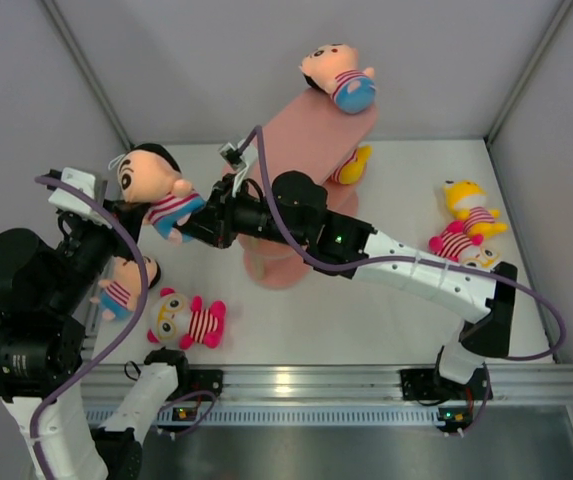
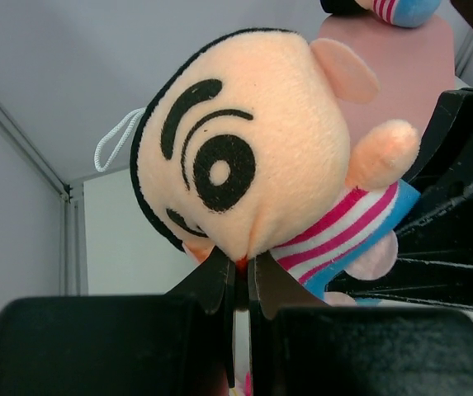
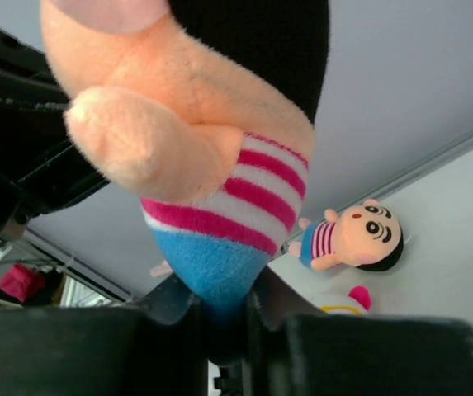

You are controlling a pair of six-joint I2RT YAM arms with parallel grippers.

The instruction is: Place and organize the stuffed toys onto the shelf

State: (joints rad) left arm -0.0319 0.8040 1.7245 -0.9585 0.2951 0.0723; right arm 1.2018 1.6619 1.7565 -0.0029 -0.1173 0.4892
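Observation:
Both grippers hold one peach-headed doll (image 1: 154, 185) in a striped shirt and blue bottom in the air, left of the salmon-pink shelf (image 1: 301, 135). My left gripper (image 1: 134, 208) is shut on the lower edge of its face (image 2: 244, 165). My right gripper (image 1: 190, 228) is shut on its blue bottom (image 3: 215, 264). Another doll (image 1: 338, 75) lies on the shelf's top tier. A yellow toy (image 1: 354, 165) sits on a lower tier.
On the table lie a doll (image 1: 121, 285) and a pink white-faced toy (image 1: 186, 320) at the near left, and a yellow toy (image 1: 469, 205) with a striped toy (image 1: 461, 245) at the right. Grey walls enclose the table.

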